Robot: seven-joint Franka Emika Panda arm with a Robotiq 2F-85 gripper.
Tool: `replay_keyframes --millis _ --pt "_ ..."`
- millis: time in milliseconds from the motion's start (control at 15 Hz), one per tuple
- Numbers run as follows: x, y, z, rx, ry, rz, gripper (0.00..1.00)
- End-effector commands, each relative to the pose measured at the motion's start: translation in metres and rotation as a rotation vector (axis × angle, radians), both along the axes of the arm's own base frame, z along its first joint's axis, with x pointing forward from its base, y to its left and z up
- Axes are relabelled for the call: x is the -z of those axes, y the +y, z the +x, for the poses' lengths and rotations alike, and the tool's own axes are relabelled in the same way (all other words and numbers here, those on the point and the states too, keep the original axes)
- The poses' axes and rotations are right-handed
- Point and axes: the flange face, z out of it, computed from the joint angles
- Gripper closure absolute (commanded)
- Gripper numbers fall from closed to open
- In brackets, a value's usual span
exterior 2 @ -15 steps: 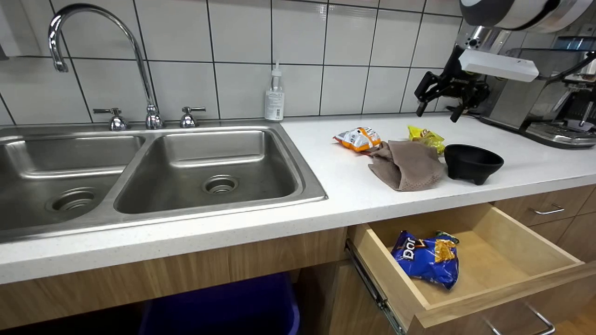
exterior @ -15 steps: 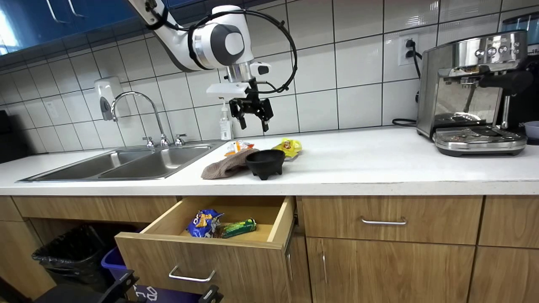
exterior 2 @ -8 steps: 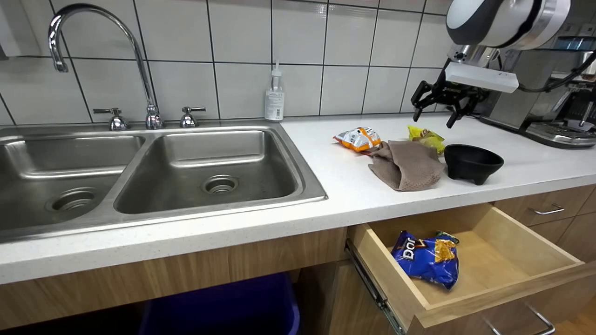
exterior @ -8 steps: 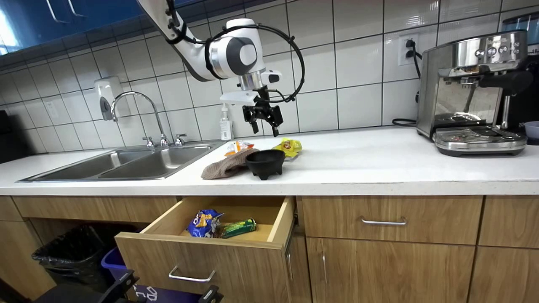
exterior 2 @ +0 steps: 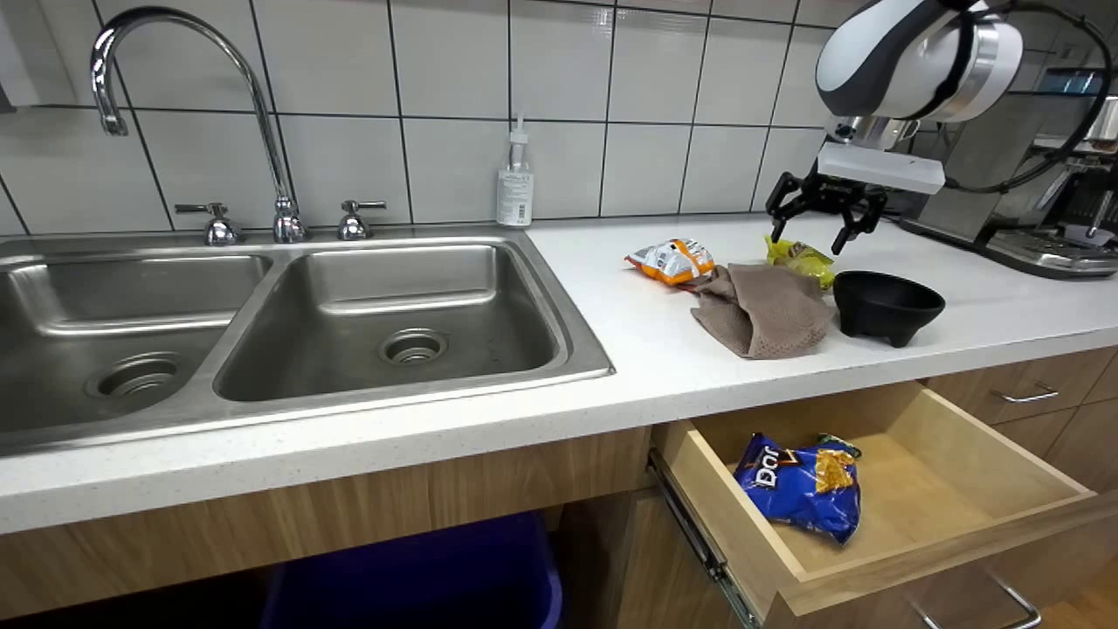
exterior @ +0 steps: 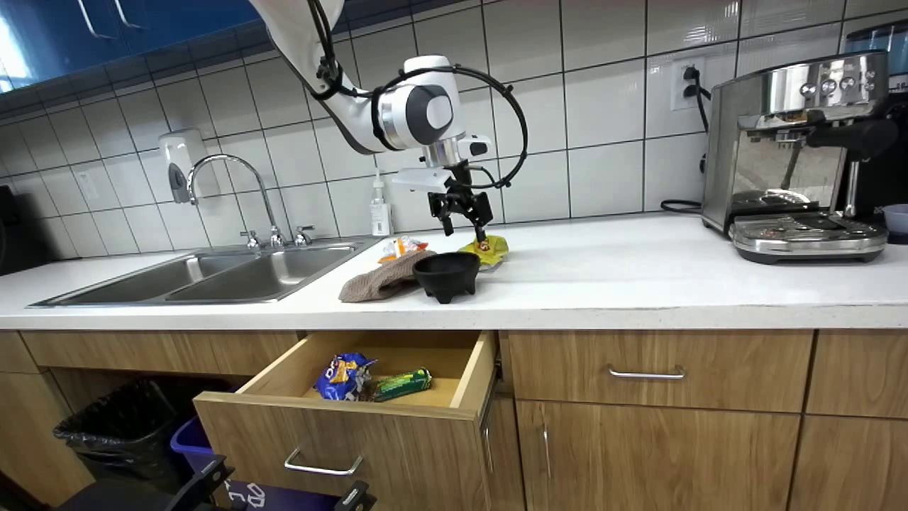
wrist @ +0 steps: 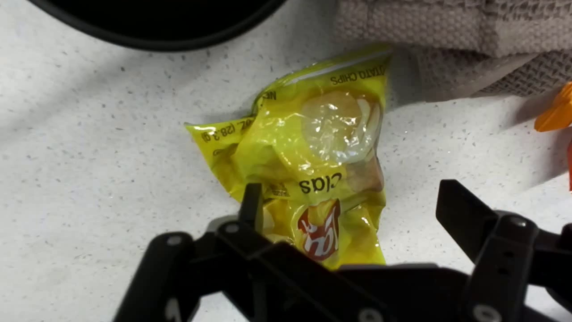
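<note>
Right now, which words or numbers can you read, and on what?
"OTATO CHIPS": yellow chip bag
"clas": same
"OZ. (28.3g)": same
"NE": same
Perhaps "Lay's": its creased logo
"Do", rest unclear: blue chip bag
Too small or blurred: pump bottle, green packet, purple bin, black appliance

I have the arm (exterior: 355,110) slanting down from above, its wrist (exterior: 429,108) bent so that the gripper (wrist: 351,197) points downward, both fingers (wrist: 464,217) spread wide apart, while a black cable (exterior: 506,91) loops out beside the wrist.
</note>
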Motion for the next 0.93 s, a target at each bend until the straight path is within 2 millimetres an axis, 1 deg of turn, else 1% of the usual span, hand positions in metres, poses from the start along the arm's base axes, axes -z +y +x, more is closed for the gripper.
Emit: replay_keyframes --millis 0,267,333,400,867 --pt "0.0042 -0.0081 0.0163 0.034 0.030 0.003 0.00" --pt "0.0076 -0.0104 0.0216 0.036 0.039 0.002 0.00" --pt "0.0080 -0.0111 0.0225 0.035 0.038 0.002 0.21" --pt "0.0079 -0.0114 0.0230 0.033 0.036 0.001 0.26" --pt "0.0076 -0.0151 0.0219 0.033 0.035 0.000 0.82"
